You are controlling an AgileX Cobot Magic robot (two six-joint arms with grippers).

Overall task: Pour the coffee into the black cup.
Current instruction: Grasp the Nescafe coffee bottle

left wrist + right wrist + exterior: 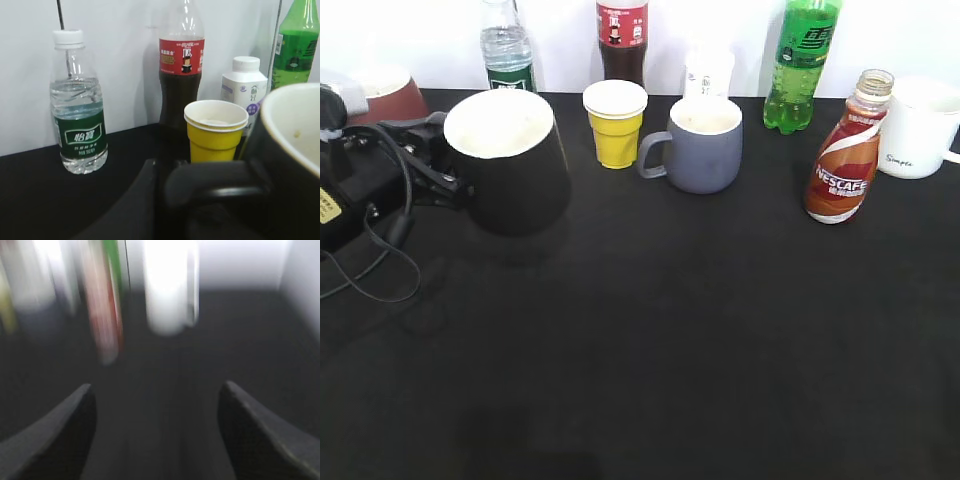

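Note:
The black cup (515,165) is at the left of the table, white inside and tilted slightly. My left gripper (442,165) is shut on its black handle; in the left wrist view the jaws (200,192) clamp the handle beside the cup's rim (295,150). The coffee bottle (844,160) with the NESCAFE label stands upright at the right, far from the cup. My right gripper (156,405) is open and empty and is out of the exterior view. Its view is blurred and shows the coffee bottle (102,315) ahead to the left.
Along the back stand a water bottle (506,50), a cola bottle (622,40), a yellow paper cup (615,122), a grey-blue mug (703,145), a green bottle (802,65) and a white mug (920,128). A maroon mug (385,100) is at the far left.

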